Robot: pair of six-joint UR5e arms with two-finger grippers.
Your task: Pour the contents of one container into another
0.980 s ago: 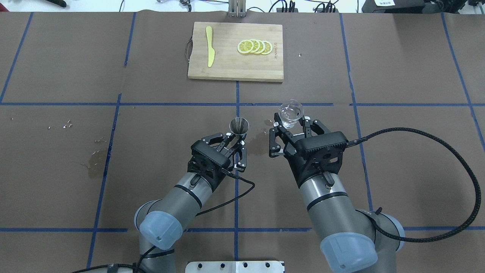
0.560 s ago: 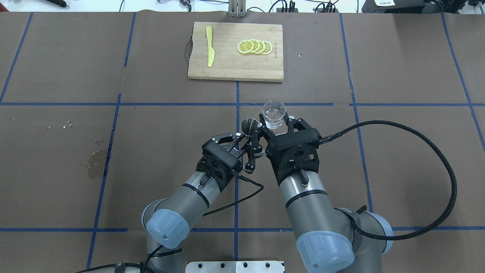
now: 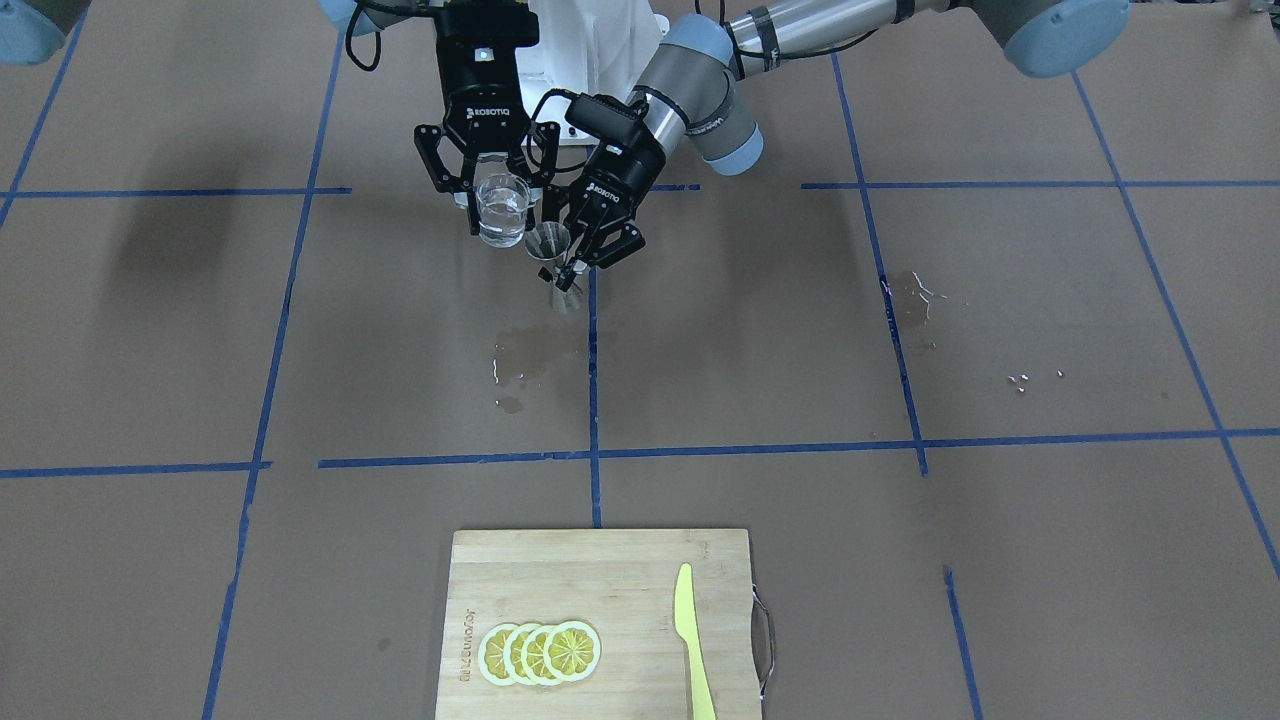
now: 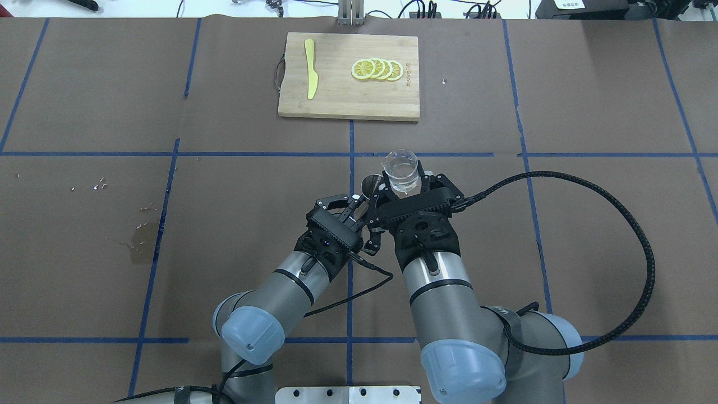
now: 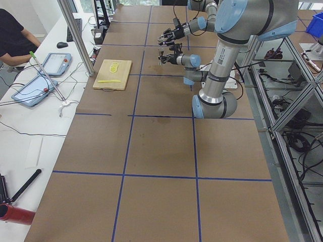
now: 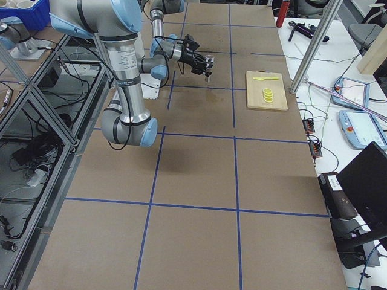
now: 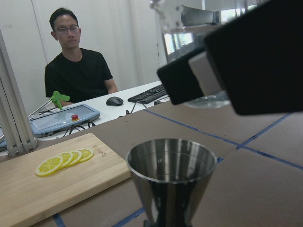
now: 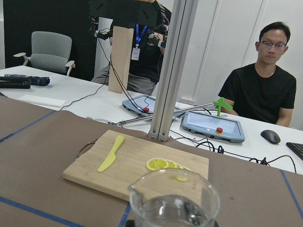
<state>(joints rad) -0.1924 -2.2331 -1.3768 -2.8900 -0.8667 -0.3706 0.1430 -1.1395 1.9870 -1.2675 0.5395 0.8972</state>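
Pinching the glass cup (image 4: 400,168) between them, the right fingers (image 3: 441,170) hold it upright just above the centre of the overhead view, and clear liquid shows inside it. Immediately to its left in that view is the jigger (image 4: 370,184), with the left fingers (image 3: 604,243) closed on its narrow waist and its open cone facing up. In the left wrist view the cup's base hangs above and to the right of the jigger's mouth, close to it. Both arms meet at the middle blue line of the tabletop (image 4: 84,252). A wet stain (image 3: 525,360) darkens the paper just below the jigger in the front-facing view. At the top centre of the overhead view a cutting board (image 4: 348,106) carries lemon slices (image 4: 377,69) and a yellow knife (image 4: 310,68).
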